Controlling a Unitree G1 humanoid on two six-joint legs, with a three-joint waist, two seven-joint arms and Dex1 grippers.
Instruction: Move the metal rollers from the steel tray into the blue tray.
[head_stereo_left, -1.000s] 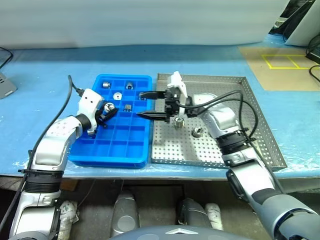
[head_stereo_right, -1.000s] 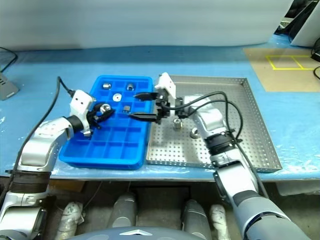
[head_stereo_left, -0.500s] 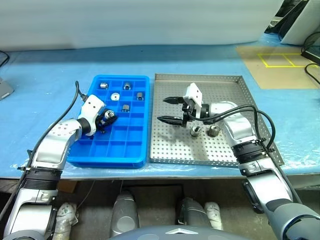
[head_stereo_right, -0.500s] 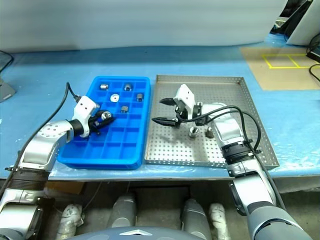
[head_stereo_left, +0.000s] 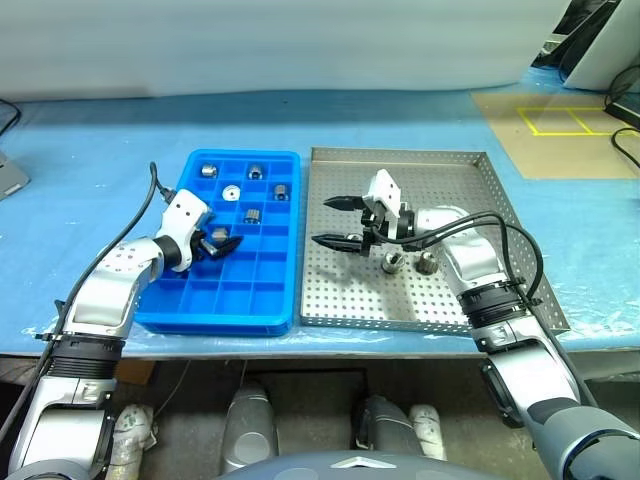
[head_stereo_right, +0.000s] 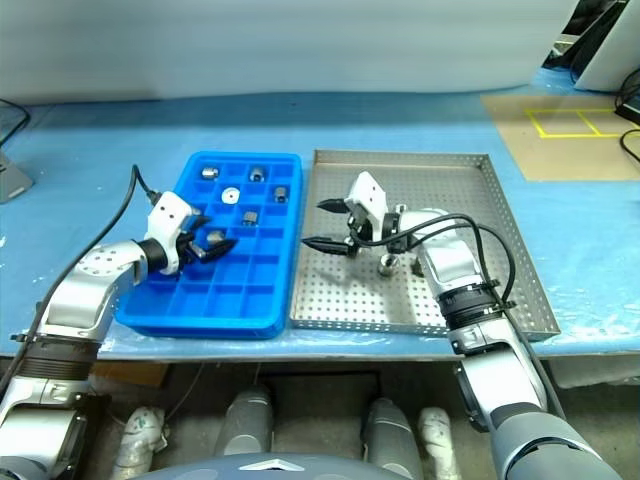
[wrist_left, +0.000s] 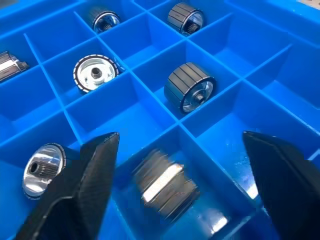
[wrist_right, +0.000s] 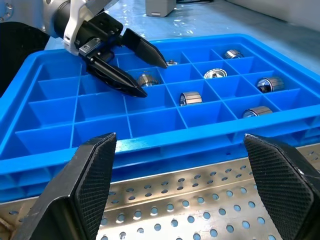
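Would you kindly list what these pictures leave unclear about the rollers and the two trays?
- Roller between the left claw fingers, left wrist view: blurred, so resting or falling is unclear.
- One of two rollers in the steel tray, head views: hollow centre hard to make out.
- Blue tray, right wrist view: its near compartments' floors hide behind its wall.
- Steel tray, right wrist view: cut off by the edges and the right claw.

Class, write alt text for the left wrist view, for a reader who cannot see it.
The left gripper, fingers open, hangs over the blue tray, with a metal roller lying in the compartment between its fingertips. Six more rollers sit in nearby compartments, one each.
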